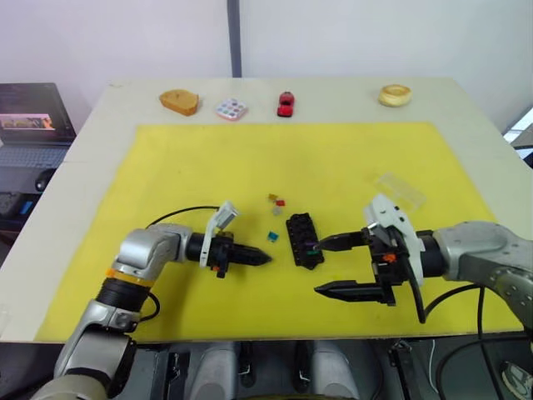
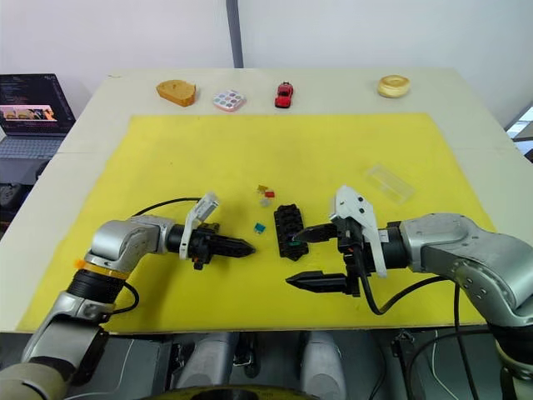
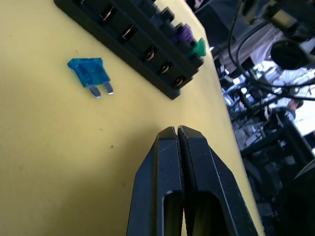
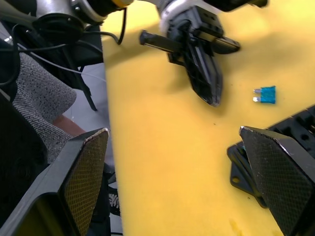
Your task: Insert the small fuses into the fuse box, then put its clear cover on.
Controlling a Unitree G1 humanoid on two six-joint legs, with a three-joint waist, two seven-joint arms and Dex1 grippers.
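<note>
The robot's two black-fingered grippers are closest to the camera, low over the big yellow mat (image 1: 166, 167). On the left, the left gripper (image 1: 265, 259) has its two fingers pressed tight together with nothing between them. It lies low over the mat and points toward the black plastic fuse box (image 1: 304, 240).

Just past its tip lies a small teal-blue fuse (image 1: 271, 237), flat on the mat, near the box but not touching it. A bit farther back are three more tiny fuses close together: a tan-yellow fuse (image 1: 272, 197), a red fuse (image 1: 281, 202) and a grey fuse (image 1: 276, 211).

The fuse box sits in the middle of the mat. A purple fuse (image 3: 184, 33) and a green fuse (image 3: 199, 48) stand side by side in slots at its near end.

To the right, the right gripper (image 1: 321, 267) is spread wide open and holds nothing. One finger reaches the near end of the box; the other is over bare mat.

Behind it, the clear plastic cover (image 1: 400, 190) lies on the mat, well apart from the box.

At the far edge of the white table (image 1: 83, 150) sit a tan wooden block (image 1: 179, 102), a dotted palette (image 1: 231, 109), a red toy car (image 1: 286, 104) and a yellow ring (image 1: 395, 95).
</note>
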